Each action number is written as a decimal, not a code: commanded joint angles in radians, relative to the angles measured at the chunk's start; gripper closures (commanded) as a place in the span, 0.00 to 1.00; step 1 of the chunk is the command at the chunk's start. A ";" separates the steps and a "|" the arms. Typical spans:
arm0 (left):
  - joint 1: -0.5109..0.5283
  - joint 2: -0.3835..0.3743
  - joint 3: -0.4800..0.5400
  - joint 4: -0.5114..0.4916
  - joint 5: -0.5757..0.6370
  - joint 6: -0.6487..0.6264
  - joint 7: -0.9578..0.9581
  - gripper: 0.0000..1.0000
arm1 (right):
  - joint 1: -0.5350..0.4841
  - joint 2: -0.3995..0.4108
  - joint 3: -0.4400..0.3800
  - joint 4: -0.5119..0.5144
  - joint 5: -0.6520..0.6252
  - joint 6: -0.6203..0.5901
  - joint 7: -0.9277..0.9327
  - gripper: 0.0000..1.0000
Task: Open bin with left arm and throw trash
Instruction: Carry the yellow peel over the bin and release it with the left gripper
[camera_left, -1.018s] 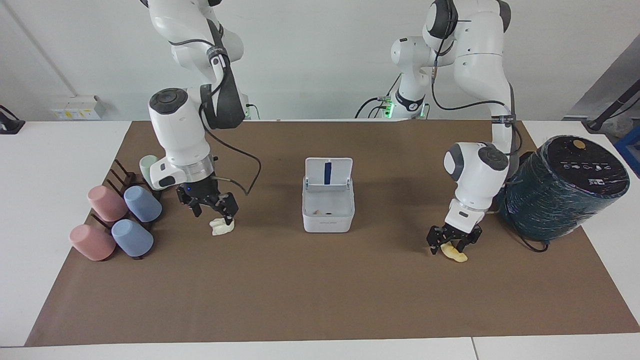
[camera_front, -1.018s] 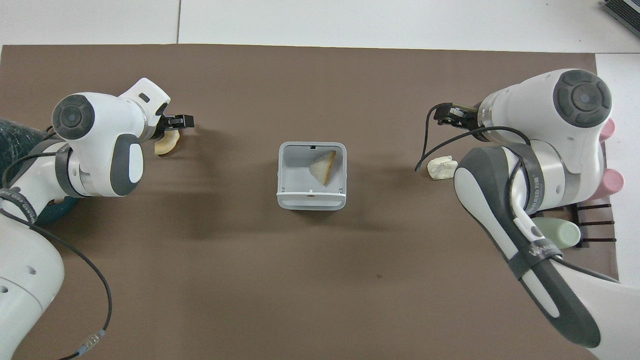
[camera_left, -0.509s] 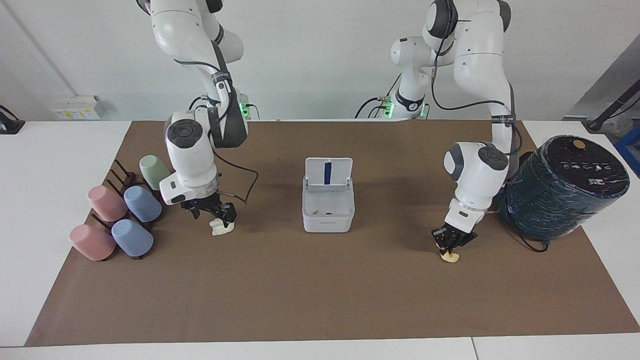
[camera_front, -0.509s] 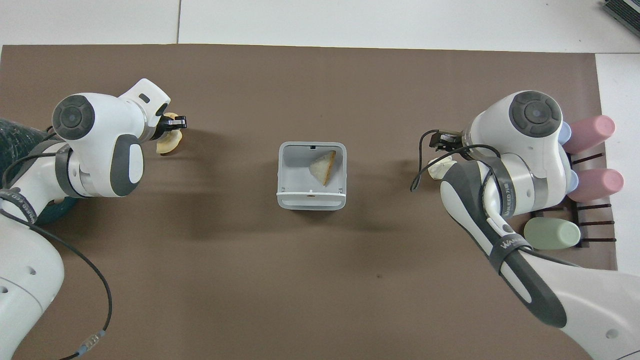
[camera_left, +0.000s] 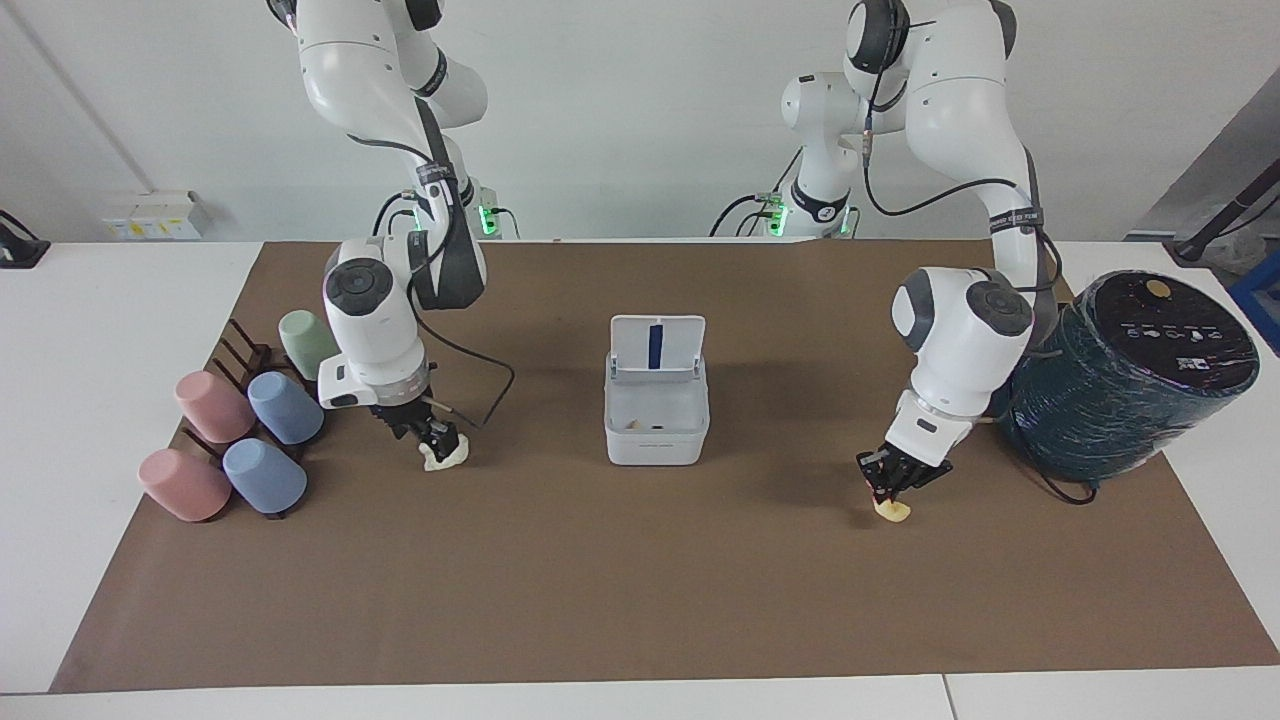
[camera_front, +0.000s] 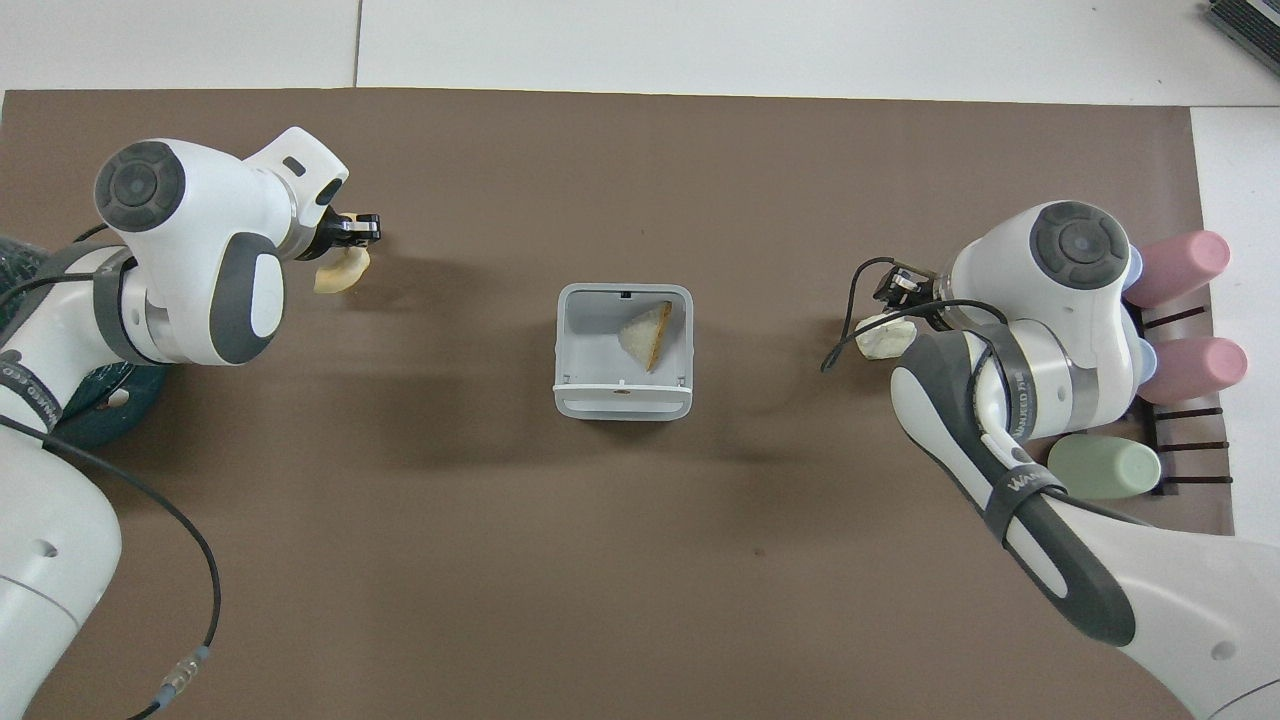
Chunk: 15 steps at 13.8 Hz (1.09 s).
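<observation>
Crescent scrap (camera_left: 892, 511) in left end effector (camera_left: 886, 487)

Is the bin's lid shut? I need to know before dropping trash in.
No. The bin stands with its lid raised, and a pale wedge lies inside.

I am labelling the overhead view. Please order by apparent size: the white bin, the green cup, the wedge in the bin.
1. white bin
2. green cup
3. pale yellow wedge

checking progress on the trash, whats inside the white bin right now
Inside the open bin lies one pale yellow wedge, leaning toward one wall. The rest of the floor shows bare; the strip under the raised lid is hidden.
</observation>
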 joint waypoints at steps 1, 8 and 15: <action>-0.118 -0.008 0.015 0.103 -0.003 -0.167 -0.174 1.00 | -0.006 0.001 0.011 -0.012 0.073 0.046 0.016 0.18; -0.369 -0.028 0.003 0.142 -0.015 -0.210 -0.548 1.00 | 0.000 -0.002 0.011 -0.041 0.119 0.051 -0.001 1.00; -0.452 -0.065 0.000 0.077 -0.014 -0.213 -0.591 0.51 | -0.008 -0.017 0.011 0.030 0.118 -0.019 -0.160 1.00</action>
